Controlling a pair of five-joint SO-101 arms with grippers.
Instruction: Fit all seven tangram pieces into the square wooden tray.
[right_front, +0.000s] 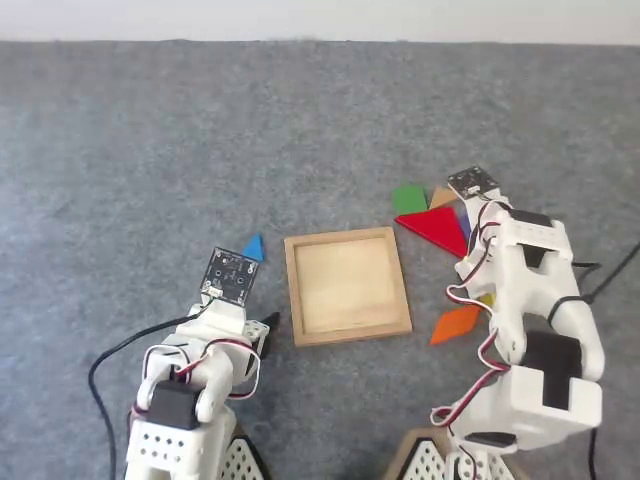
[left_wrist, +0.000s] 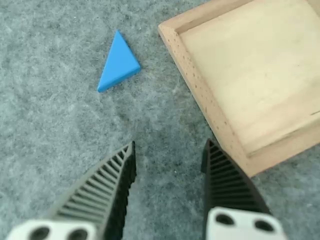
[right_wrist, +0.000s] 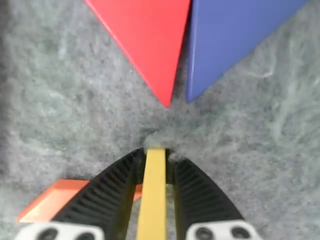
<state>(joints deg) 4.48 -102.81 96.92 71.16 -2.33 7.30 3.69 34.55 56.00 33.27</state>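
The square wooden tray (right_front: 347, 285) lies at the table's middle with nothing in it; its corner (left_wrist: 240, 85) appears in the left wrist view. A small blue triangle (right_front: 253, 247) (left_wrist: 118, 62) lies just left of the tray. My left gripper (left_wrist: 169, 152) is open over bare carpet between that triangle and the tray. My right gripper (right_wrist: 155, 152) is shut on a yellow piece (right_wrist: 153, 195) held on edge; a bit of that yellow piece (right_front: 487, 298) peeks out beside the right arm. Ahead of it lie the red triangle (right_wrist: 145, 35) (right_front: 436, 229) and a dark blue piece (right_wrist: 235, 35).
A green piece (right_front: 408, 197) and a tan piece (right_front: 441, 196) lie behind the red triangle. An orange parallelogram (right_front: 455, 323) (right_wrist: 55, 197) lies right of the tray's near corner, beside the right gripper. Grey carpet covers the table.
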